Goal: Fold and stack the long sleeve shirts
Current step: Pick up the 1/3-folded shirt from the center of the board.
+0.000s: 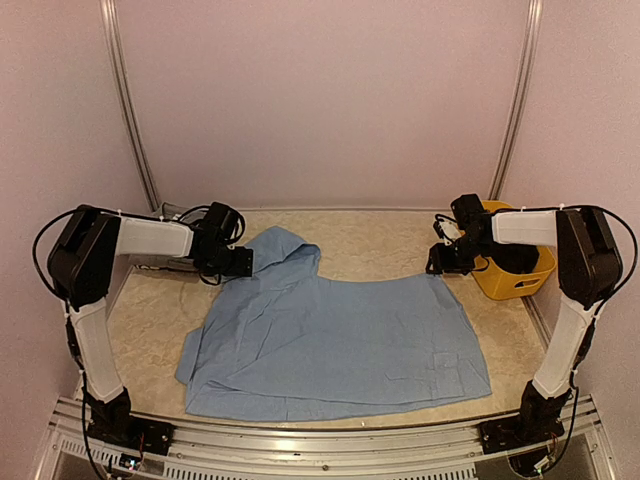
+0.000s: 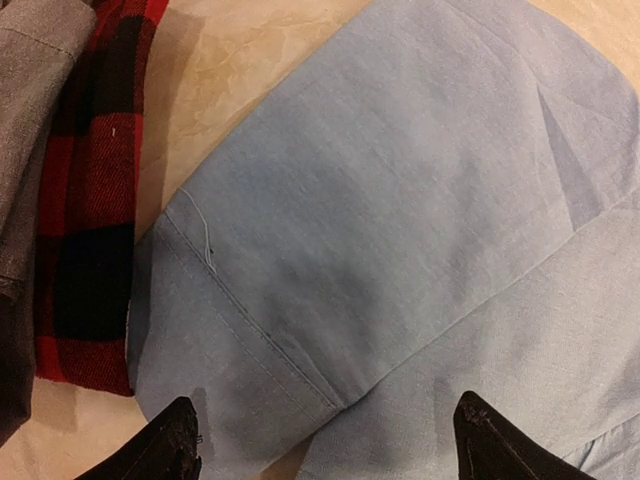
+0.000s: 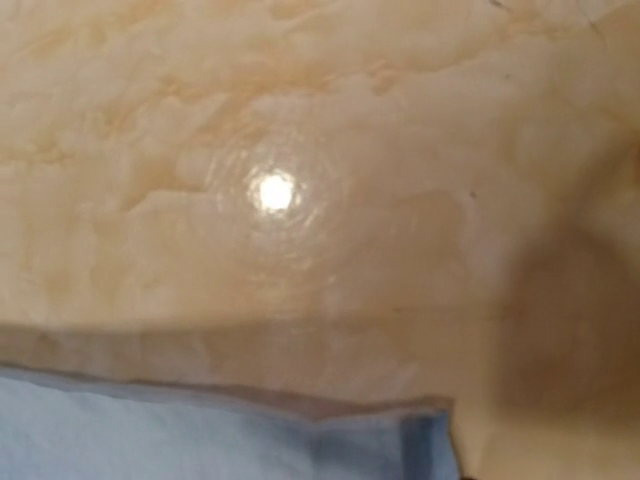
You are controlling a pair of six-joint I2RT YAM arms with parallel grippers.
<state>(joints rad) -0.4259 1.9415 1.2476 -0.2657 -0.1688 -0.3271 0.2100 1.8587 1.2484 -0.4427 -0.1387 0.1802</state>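
Observation:
The light blue shirt lies spread out on the table. My left gripper hovers over its far left part. In the left wrist view it is open, its fingertips wide apart above a folded, seamed edge of the blue cloth. The red-and-black plaid shirt and the grey shirt lie just left of that edge. My right gripper is at the blue shirt's far right corner. Its fingers do not show in the right wrist view.
A yellow plastic basket stands at the right edge of the table, just behind the right gripper. Bare beige tabletop lies beyond the shirt's corner. Pink walls close in the back and sides.

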